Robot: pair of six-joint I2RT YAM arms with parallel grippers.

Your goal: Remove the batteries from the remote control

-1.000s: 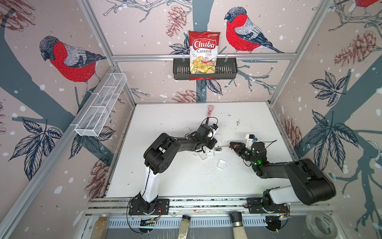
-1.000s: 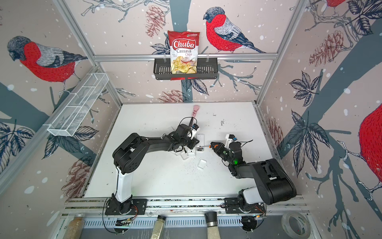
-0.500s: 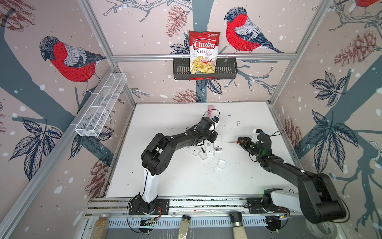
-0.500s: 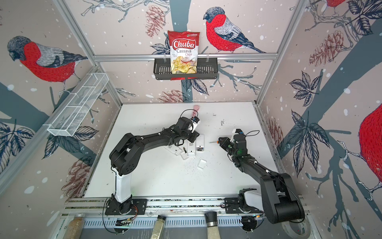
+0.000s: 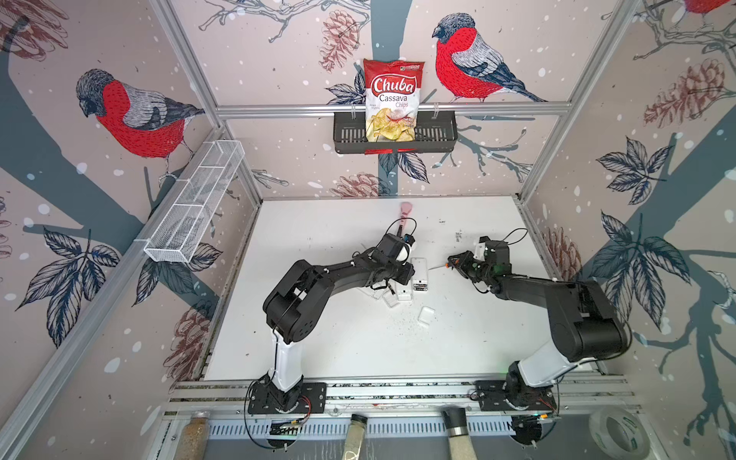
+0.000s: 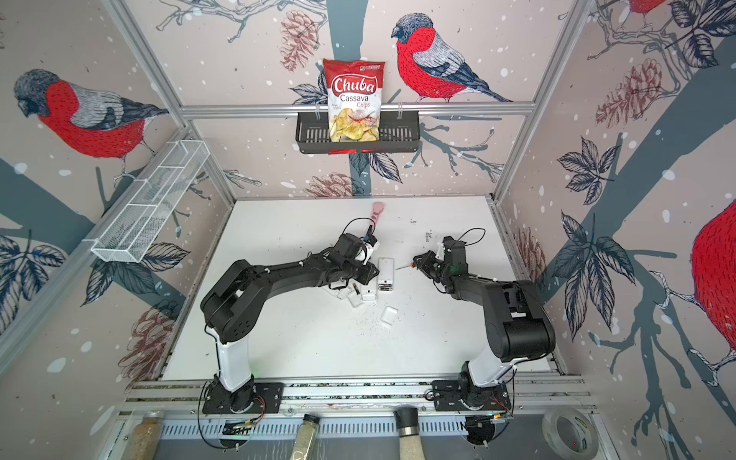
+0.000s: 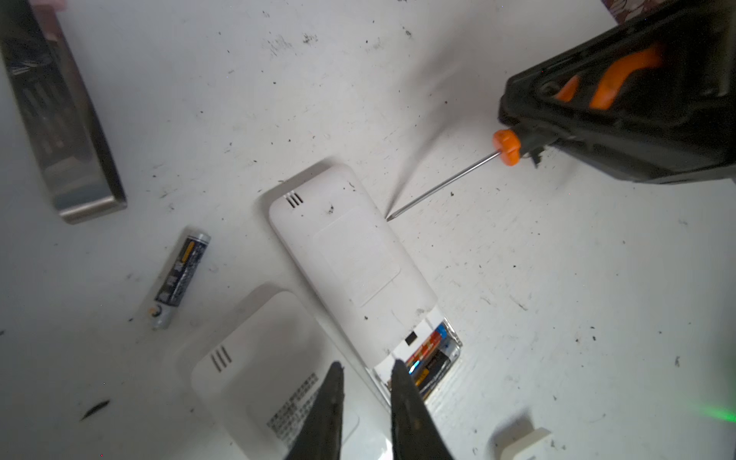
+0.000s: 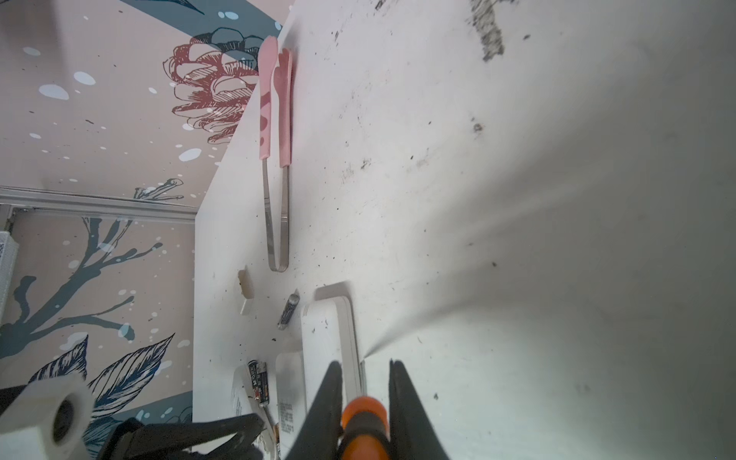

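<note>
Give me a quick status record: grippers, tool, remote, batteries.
left gripper: jaws slightly apart, empty, over the remote's open end
right gripper: shut on the screwdriver
screwdriver tip: at the remote's side edge, contact unclear
remote: white, face down, battery compartment exposed
batteries: in the compartment, not yet out
loose battery: lying on the table beside the remote
</note>
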